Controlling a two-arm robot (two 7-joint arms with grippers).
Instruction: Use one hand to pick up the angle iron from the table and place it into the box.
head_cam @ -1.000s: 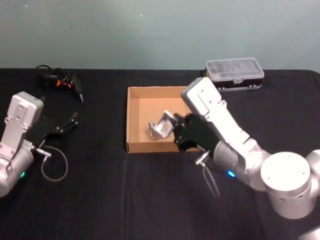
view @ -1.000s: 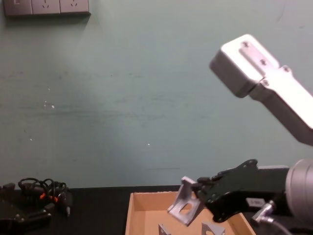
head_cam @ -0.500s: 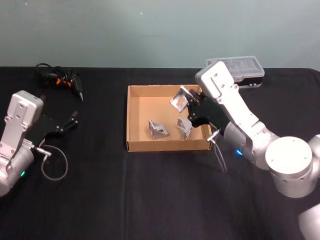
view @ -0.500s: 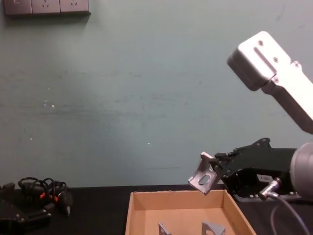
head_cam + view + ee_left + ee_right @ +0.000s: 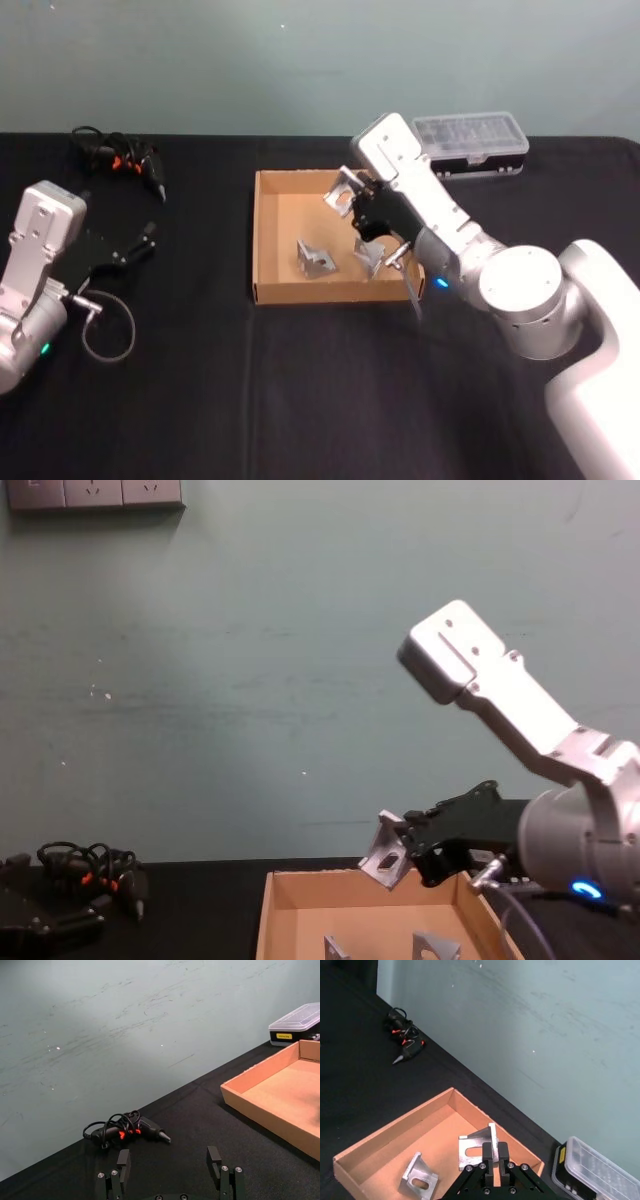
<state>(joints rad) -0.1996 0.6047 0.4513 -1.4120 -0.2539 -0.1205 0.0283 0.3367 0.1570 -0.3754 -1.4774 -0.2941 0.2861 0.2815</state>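
- Right claw point(image 5: 352, 203) clamps the angle iron point(image 5: 341, 192); we see it held in the air over the box's point(image 5: 262, 240) far side.
- Two more irons point(image 5: 316, 258) lie inside the box.
- Left claw point(image 5: 170, 1170) parked spread over the table point(image 5: 200, 380).

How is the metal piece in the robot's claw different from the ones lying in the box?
The held angle iron is clamped in the right gripper, up in the air over the box; the two angle irons in the box lie loose on its floor. The held one hangs tilted; those rest flat. All are silver-grey brackets with holes.
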